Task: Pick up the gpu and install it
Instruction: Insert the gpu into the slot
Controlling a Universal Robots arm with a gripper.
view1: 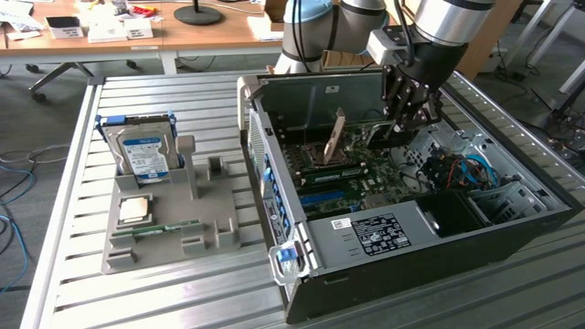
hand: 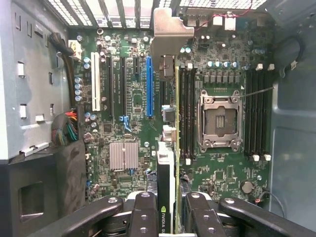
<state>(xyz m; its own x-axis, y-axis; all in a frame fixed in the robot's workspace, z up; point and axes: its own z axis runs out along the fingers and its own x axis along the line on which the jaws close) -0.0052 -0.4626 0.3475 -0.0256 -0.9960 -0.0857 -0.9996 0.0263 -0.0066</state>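
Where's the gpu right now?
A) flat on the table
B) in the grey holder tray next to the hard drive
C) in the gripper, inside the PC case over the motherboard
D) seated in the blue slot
C: the gpu is clamped edge-on in the gripper over the motherboard; the blue slot is bare.

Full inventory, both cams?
green gpu card, silver bracket: 1, green, in the claw
open black metal computer case: 1, black, on the slatted metal table
green motherboard: 1, green, inside the case
grey plastic tray: 1, grey, exterior view's left of the case
silver hard drive with blue-white label: 1, silver, upright in the tray
narrow green RAM stick: 1, green, lying in the tray
black claw: 1, black, shut on the gpu card
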